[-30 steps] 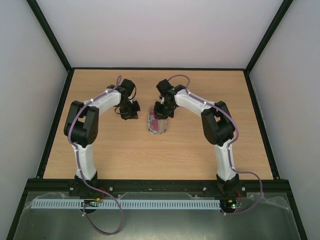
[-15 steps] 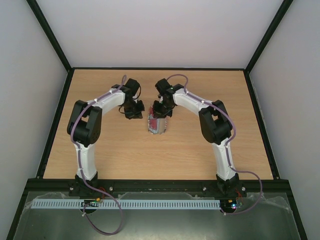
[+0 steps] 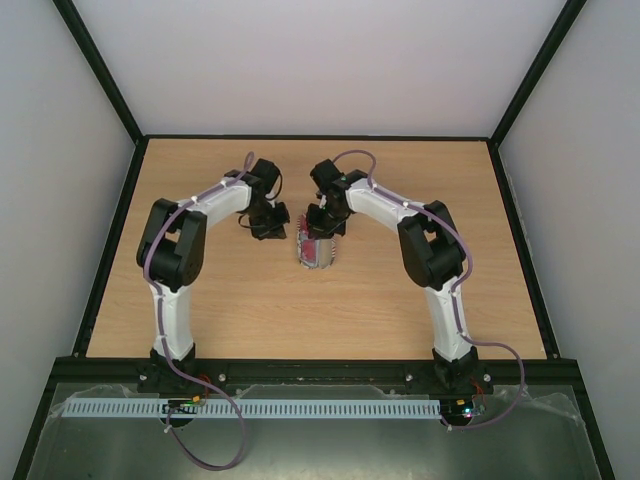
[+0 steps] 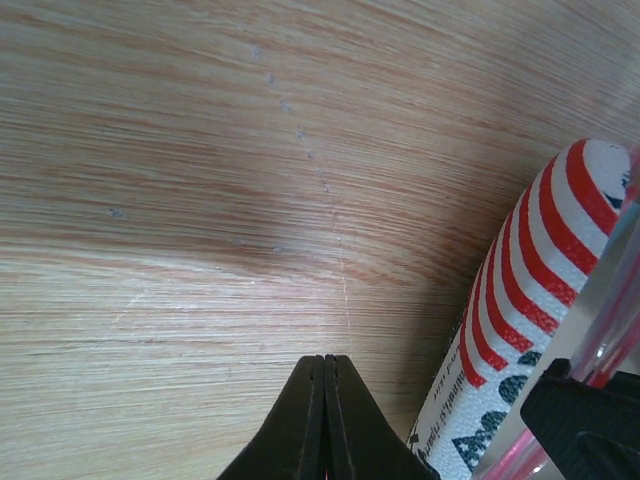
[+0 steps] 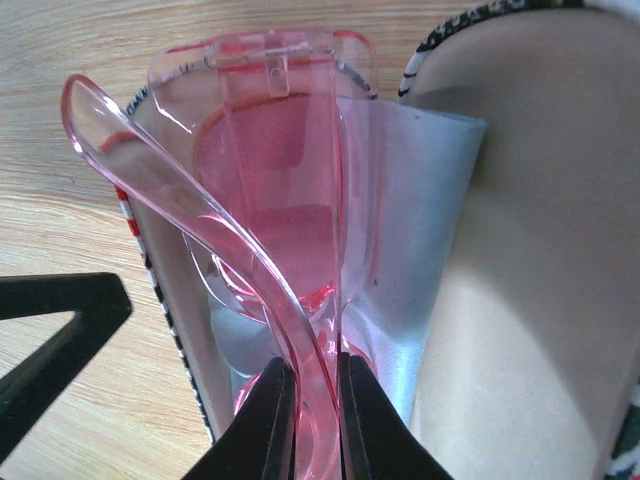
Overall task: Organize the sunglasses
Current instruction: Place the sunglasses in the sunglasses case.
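Note:
The sunglasses [image 5: 285, 200], clear pink-red, are folded and sit in the open stars-and-stripes case [image 3: 314, 249] over a light-blue cloth [image 5: 415, 230]. My right gripper [image 5: 315, 385] is shut on the sunglasses' frame, above the case's far end [image 3: 326, 216]. My left gripper [image 4: 325, 375] is shut and empty, low over the table just left of the case [image 4: 520, 320], its fingertips [image 4: 310, 410] pressed together. In the top view the left gripper [image 3: 270, 222] sits beside the case's far left corner.
The wooden table [image 3: 230, 290] is bounded by black rails and white walls. The case's pale inner lid [image 5: 550, 250] stands open at the right of the sunglasses. The left gripper's black finger [image 5: 50, 330] shows at the left of the right wrist view.
The left arm has moved right, toward the case. The right gripper has shifted slightly left over the case's far end and now holds still.

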